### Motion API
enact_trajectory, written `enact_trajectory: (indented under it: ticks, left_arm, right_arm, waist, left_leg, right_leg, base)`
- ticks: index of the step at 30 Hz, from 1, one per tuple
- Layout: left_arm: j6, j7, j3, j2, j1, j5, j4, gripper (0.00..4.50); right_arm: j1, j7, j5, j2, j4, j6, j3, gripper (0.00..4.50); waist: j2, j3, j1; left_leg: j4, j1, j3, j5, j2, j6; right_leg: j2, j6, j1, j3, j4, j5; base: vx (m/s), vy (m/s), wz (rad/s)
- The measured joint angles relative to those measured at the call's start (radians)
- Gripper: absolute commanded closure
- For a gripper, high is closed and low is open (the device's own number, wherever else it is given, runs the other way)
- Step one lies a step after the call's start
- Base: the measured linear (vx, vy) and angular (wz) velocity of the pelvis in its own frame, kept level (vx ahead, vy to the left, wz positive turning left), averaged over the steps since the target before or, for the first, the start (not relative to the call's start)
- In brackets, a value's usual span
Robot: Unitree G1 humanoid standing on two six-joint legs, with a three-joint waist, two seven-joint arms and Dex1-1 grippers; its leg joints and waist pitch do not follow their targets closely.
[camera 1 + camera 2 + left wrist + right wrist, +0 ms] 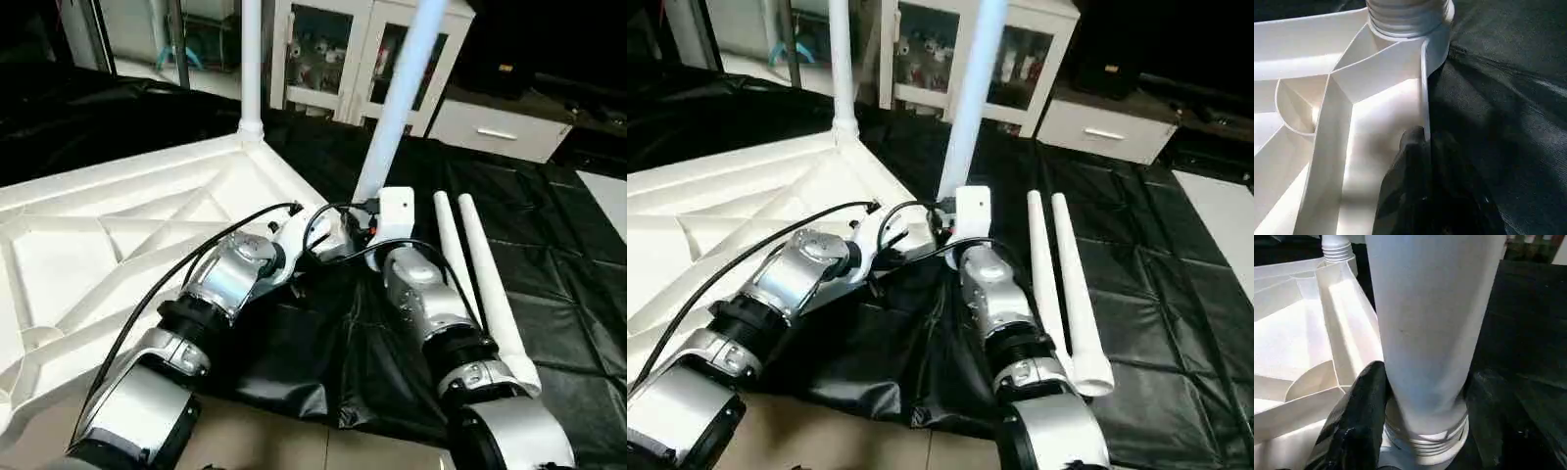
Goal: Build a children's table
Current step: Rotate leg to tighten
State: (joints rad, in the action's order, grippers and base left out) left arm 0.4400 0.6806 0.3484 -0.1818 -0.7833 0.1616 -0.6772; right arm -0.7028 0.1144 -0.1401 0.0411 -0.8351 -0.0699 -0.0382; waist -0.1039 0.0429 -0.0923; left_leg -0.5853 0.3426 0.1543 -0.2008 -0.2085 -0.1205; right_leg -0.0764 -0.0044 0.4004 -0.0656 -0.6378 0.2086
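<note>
On the black cover: tabletop (127,225) lies underside up
Left gripper (1422,147): pinched on tabletop's rim
Right gripper (1420,396): clasps leaning leg (402,88) at corner socket
Spare legs (470,264): lying beside right arm

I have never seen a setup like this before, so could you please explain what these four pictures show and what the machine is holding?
It is a humanoid robot building a children's table. The two wide pictures come from cameras in its head, looking down over its silver forearms. The two close-ups come from a camera on each wrist.

The white tabletop lies upside down on a black-covered worktable, ribs up. One leg already stands in the far corner socket. Two spare legs lie on the black cover beside the right arm.

The right gripper is closed around a second leg, whose threaded end sits at the near corner socket. The left gripper is shut, pinching the tabletop's edge wall, apparently steadying it.
</note>
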Motion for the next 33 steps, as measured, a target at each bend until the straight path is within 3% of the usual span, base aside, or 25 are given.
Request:
enact_trajectory:
  ticks: [3,4,8,9,13,17,24,33]
  left_arm:
    - [-0.012,0.034,0.001,-0.014,0.0,-0.002,0.001,4.5]
    - [-0.011,0.058,0.003,-0.029,0.005,-0.003,0.014,4.5]
    - [-0.006,0.137,0.015,-0.074,0.031,-0.011,0.078,4.5]
    - [-0.002,0.164,0.022,-0.092,0.039,-0.012,0.099,4.5]
    - [0.002,0.277,0.055,-0.153,0.081,-0.03,0.202,4.5]
    - [-0.004,0.386,0.075,-0.229,0.118,-0.044,0.286,4.5]
    - [0.013,0.559,0.122,-0.344,0.178,-0.076,0.444,4.5]
    - [0.035,0.601,0.131,-0.368,0.195,-0.08,0.496,4.5]
  right_arm:
    - [0.018,0.082,-0.007,-0.028,0.031,-0.008,0.012,1.74]
    - [0.035,0.128,-0.011,-0.057,0.063,-0.025,0.022,1.49]
    - [0.071,0.293,-0.03,-0.132,0.168,-0.097,0.059,1.35]
    - [0.08,0.357,-0.041,-0.17,0.197,-0.129,0.072,1.06]
    - [0.122,0.618,-0.065,-0.35,0.329,-0.205,0.129,0.89]
    - [0.167,0.838,-0.062,-0.493,0.413,-0.214,0.197,0.61]
    - [0.2,1.033,-0.071,-0.572,0.469,-0.255,0.252,0.61]
    - [0.2,1.127,-0.082,-0.561,0.489,-0.255,0.314,0.61]
  waist:
    - [0.001,0.001,0.0]
    - [0.001,0.002,-0.001]
    - [0.006,0.005,-0.001]
    - [0.006,0.005,-0.003]
    - [0.008,0.006,-0.017]
    - [0.008,0.006,-0.02]
    - [0.01,0.007,-0.021]
    - [0.009,0.007,-0.024]
  left_leg:
    - [0.0,0.004,0.0,0.0,0.0,0.001]
    - [0.0,0.005,0.0,0.001,0.0,0.001]
    - [0.001,0.005,0.0,0.0,-0.001,0.001]
    - [0.001,0.006,0.0,0.0,-0.001,0.001]
    - [0.0,0.006,0.001,-0.001,-0.001,0.006]
    - [0.0,0.006,0.003,0.0,-0.001,0.013]
    - [0.0,0.006,0.004,-0.003,-0.002,0.008]
    - [-0.001,0.006,0.005,-0.002,-0.003,0.008]
  right_leg:
    - [0.0,0.0,0.002,0.0,0.001,0.0]
    - [0.0,0.0,0.002,-0.001,0.001,0.0]
    - [0.0,0.0,0.003,-0.001,0.002,0.0]
    - [0.0,0.0,0.003,-0.001,0.002,0.0]
    - [0.0,0.0,0.002,-0.001,0.007,-0.001]
    - [0.0,-0.001,0.002,-0.001,0.007,0.0]
    - [0.0,-0.001,0.002,0.0,0.006,0.0]
    - [0.0,-0.002,0.002,-0.001,0.006,-0.001]
  base:
    - [0.0,0.0,0.0]
    - [0.0,0.0,0.0]
    - [0.0,0.0,0.0]
    - [0.0,0.0,0.0]
    - [0.0,0.0,0.0]
    - [0.0,0.0,0.0]
    - [0.0,0.0,0.0]
    - [0.0,0.0,0.0]
